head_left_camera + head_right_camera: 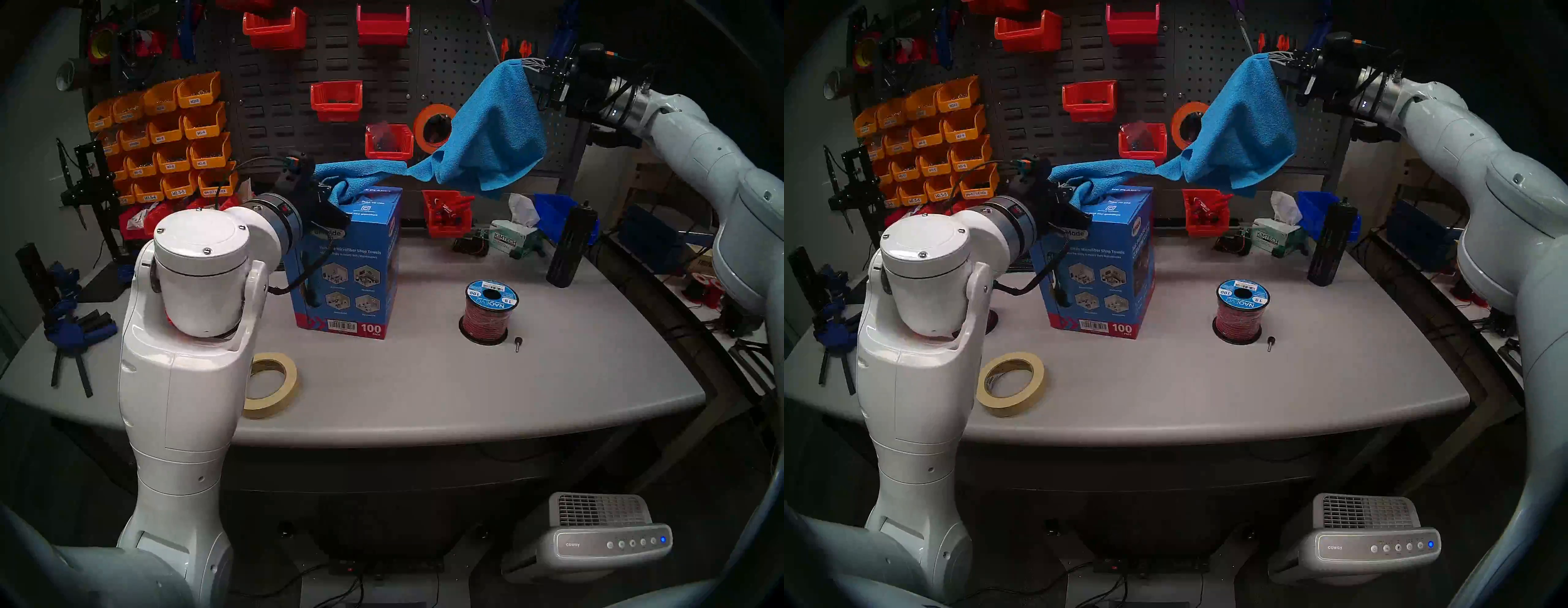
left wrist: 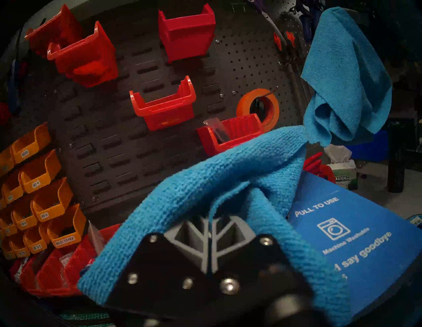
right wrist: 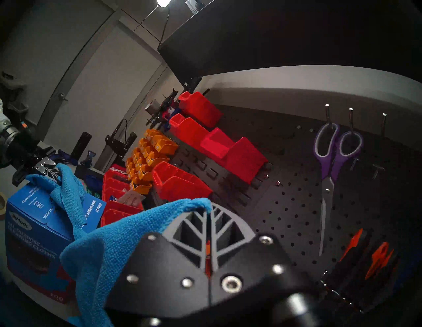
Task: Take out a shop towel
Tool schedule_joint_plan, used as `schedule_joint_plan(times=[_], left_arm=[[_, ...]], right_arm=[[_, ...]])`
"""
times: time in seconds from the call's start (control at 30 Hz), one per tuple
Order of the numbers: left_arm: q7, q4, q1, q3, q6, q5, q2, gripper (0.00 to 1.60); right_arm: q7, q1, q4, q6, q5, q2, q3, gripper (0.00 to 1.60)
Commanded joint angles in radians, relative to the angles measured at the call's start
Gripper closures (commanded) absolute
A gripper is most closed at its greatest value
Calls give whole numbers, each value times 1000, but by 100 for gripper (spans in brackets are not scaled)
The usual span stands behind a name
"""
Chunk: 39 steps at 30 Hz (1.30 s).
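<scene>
Above the blue carton [image 1: 352,263], near the table's [image 1: 424,382] far left, the shop towel [image 1: 488,136] is seen from the head camera strung between both arms, clear of the table. One end is pinched by the left gripper [image 1: 324,193] at the carton's top; the other is pinched by the right gripper [image 1: 532,74], raised toward the pegboard [image 1: 271,106]. From the left wrist, the jaws are shown pressed together on a fold of cloth beside the "PULL TO USE" panel. From the right wrist, the jaws are closed on a towel corner. It cannot be told whether one towel or two linked ones are held. Further pulling is judged liable to drag out a second towel or tip the carton.
</scene>
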Motion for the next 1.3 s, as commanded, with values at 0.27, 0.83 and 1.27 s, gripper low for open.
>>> schedule_joint_plan(times=[0.27,0.83,1.27], left_arm=[[17,22,-38,-27,-28,-20,-32,160],[50,36,-50,-24,-52,-29,-44,31],[20,-58,-149,-29,-76,-39,1,0]], right_arm=[[32,-217,-6,-44,77,75,64,160],[-11,-268,-21,-24,128,65,126,160],[9,-268,-26,4,137,54,147,160]])
